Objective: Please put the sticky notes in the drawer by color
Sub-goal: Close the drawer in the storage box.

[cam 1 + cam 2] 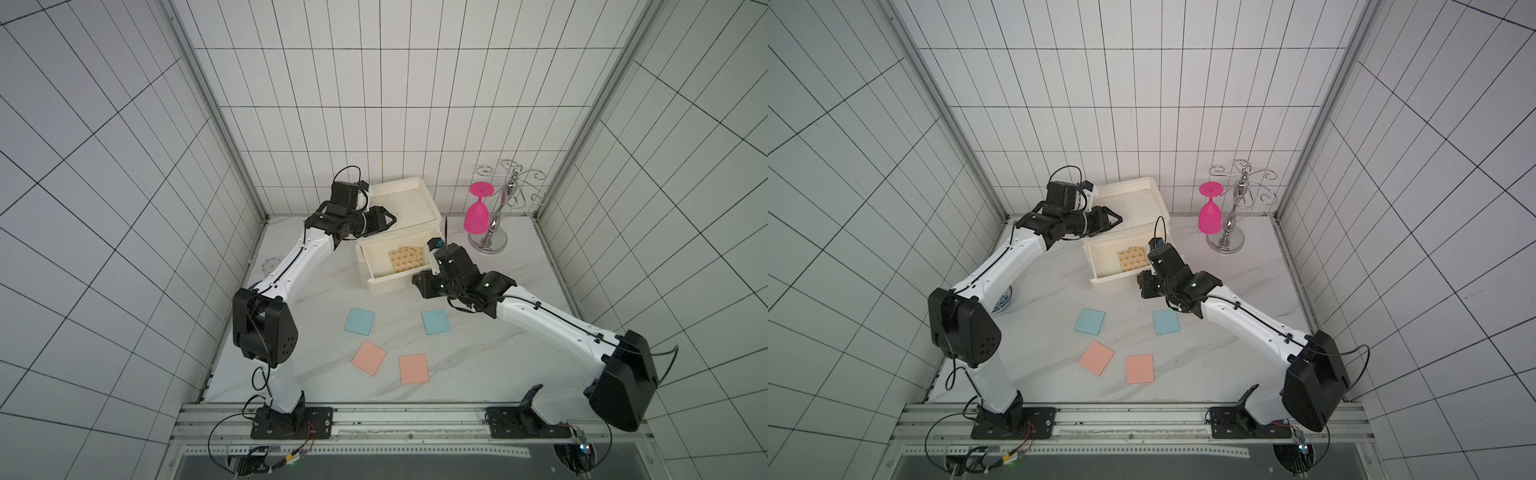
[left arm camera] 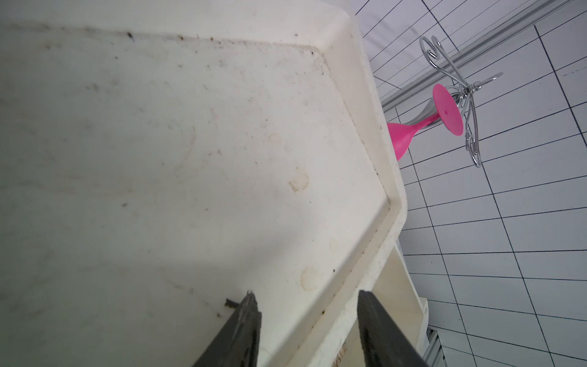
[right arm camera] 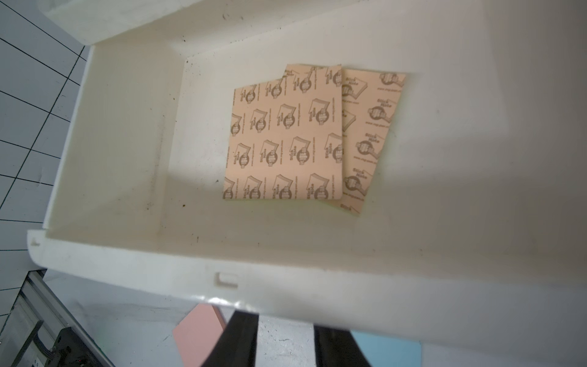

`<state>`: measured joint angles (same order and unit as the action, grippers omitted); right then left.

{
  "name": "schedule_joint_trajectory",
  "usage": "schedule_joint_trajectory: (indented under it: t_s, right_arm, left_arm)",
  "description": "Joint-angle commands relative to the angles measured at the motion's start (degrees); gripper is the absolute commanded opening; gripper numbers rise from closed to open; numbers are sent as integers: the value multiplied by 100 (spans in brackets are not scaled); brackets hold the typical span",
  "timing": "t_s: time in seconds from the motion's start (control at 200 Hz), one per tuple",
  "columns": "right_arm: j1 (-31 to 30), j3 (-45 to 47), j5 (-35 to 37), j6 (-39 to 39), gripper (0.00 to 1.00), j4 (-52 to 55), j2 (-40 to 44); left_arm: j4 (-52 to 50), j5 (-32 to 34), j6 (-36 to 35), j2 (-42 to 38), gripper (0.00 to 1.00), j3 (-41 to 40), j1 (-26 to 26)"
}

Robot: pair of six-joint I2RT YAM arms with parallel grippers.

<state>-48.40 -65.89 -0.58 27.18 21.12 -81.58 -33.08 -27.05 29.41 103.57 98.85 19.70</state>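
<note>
Cream-white plastic chest of drawers (image 1: 409, 203), topped by a shallow rimmed lid, standing at the rear of a white marble-patterned table (image 1: 478, 374). One open drawer (image 1: 374, 266) is pulled forward just under the lid. Inside it lie two tan kraft sticky-note pads with small brown print (image 1: 405, 259). The right wrist view shows one printed pad (image 3: 286, 143) partly overlapping the other (image 3: 371, 127), both flat on the drawer floor (image 3: 127, 159).

Four pads lie flat on the table in front of the chest, apart from one another:
- two light blue pads (image 1: 360, 321) (image 1: 436, 321), nearer the chest;
- two salmon pink pads (image 1: 369, 358) (image 1: 413, 369), nearer the arm bases.

The left gripper (image 2: 306, 295) has its jaws apart, astride the lid's front rim, one finger (image 2: 244, 324) over the lid surface.

The right gripper (image 3: 286, 321) sits at the drawer's front panel. Its fingers (image 3: 241, 336) show a gap, but their tips are hidden under the panel, so whether they grip anything cannot be told.

An inverted magenta plastic goblet (image 1: 477, 214) hangs from a chrome wire stand (image 1: 492, 237), at the rear near the chest.
</note>
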Motion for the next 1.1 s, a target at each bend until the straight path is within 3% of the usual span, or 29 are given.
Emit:
schedule_joint_trajectory:
  t_s: [0.0, 0.745, 1.094]
  right_arm:
    - [-52, -244, 48, 4, 33, -378, -216]
    - [-121, -890, 205, 217, 32, -1240, -595]
    - [-70, -1268, 271, -67, 31, -1260, -1057]
  left_arm:
    - [-315, 65, -76, 76, 53, -259, -34]
    - [-163, -159, 78, 41, 53, -542, 16]
    - [-175, -207, 100, 7, 53, -507, 59]
